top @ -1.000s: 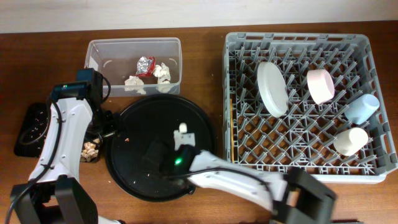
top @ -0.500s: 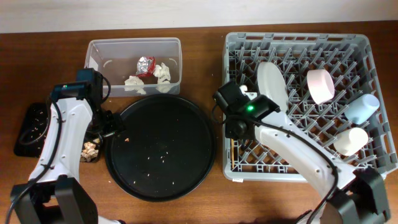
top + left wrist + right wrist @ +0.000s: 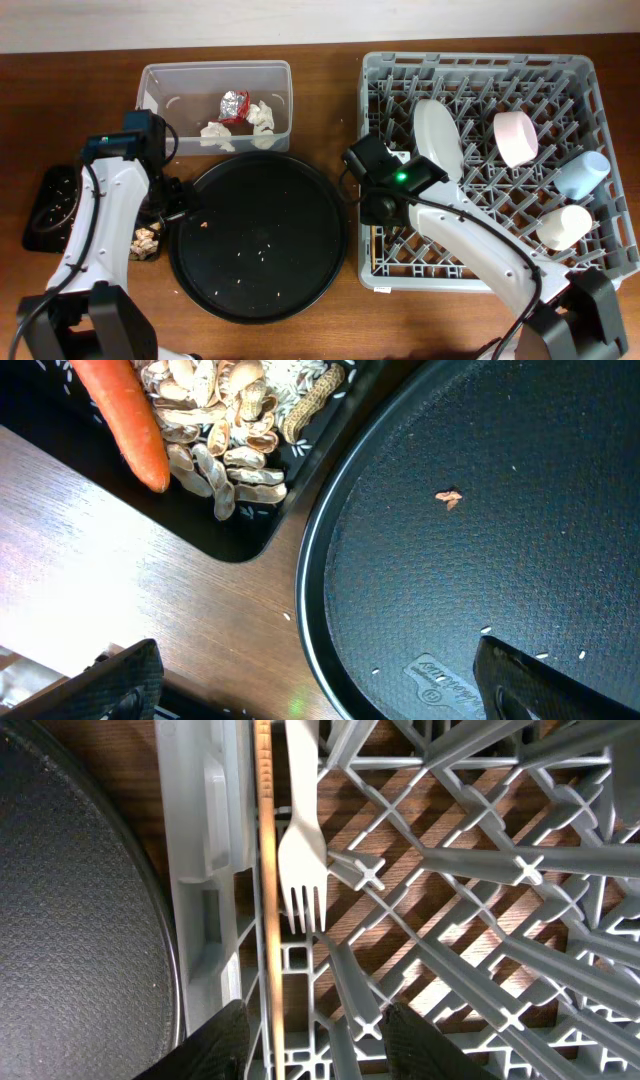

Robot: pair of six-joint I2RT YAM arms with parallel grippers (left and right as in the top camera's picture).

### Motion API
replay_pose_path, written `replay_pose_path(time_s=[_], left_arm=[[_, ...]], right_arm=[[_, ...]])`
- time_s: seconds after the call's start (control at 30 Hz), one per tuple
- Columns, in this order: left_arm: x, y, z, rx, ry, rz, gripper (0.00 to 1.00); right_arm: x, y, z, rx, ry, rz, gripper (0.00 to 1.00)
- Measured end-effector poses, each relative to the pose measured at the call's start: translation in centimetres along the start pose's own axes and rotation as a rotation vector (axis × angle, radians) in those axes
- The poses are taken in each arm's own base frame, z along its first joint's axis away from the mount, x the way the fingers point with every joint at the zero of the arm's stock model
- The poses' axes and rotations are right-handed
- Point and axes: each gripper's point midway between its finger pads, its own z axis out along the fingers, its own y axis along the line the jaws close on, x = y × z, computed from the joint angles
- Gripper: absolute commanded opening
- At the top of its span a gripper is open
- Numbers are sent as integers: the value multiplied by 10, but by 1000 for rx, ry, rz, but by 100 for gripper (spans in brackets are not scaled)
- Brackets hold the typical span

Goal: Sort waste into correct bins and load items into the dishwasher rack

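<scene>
The grey dishwasher rack [image 3: 600,262] holds the white plate [image 3: 438,140], pink bowl [image 3: 515,137], blue cup [image 3: 583,173] and cream cup [image 3: 563,226]. My right gripper [image 3: 385,207] hangs over the rack's left edge, open and empty [image 3: 320,1045]. Just ahead of it the white fork [image 3: 303,850] lies in the rack [image 3: 520,870], beside the wooden chopstick [image 3: 266,900]. The clear tub [image 3: 160,85] holds napkins [image 3: 262,116] and the foil wrapper [image 3: 235,102]. My left gripper [image 3: 172,205] is open and empty [image 3: 335,695] between the black rectangular tray [image 3: 235,540] and the round tray. The carrot [image 3: 125,420] lies in that tray.
The large round black tray [image 3: 255,235] sits mid-table with a few rice grains and a crumb [image 3: 448,499] on it. Pale shell-like scraps [image 3: 235,445] and rice lie beside the carrot. The rectangular tray [image 3: 45,215] is at the far left, partly under my left arm.
My right arm has swung from over the round tray to the rack's left edge. The white fork it carried now lies loose in the rack. The left arm has not moved.
</scene>
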Motion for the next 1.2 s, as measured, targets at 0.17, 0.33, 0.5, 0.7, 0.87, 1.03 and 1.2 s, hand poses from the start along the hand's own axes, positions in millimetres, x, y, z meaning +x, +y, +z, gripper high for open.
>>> replay_pose_path(time_s=[0.17,0.33,0.5,0.7,0.87,1.03,1.2], left_arm=[[-3,-75,-12,128,-116,262,99],[18,-118,-65,235,-148,574,99],[6,-59,-63,297,-45,375,99],[36,-16,-85,408,-507,245,99],[90,8,-113,464,-833,212,99],[99,12,-120,470,-881,208,99],[98,12,-120,470,-881,208,99]], right_arm=[[-33,-7,-58,-226,-129,-17,93],[-61,-77,-86,-386,-130,-1,98],[-36,-147,-78,-259,-32,140,98],[1,-160,-113,-206,-457,106,98],[57,-163,-125,-190,-583,103,98],[66,-163,-120,-189,-552,105,98],[66,-163,-120,-188,-552,104,98]])
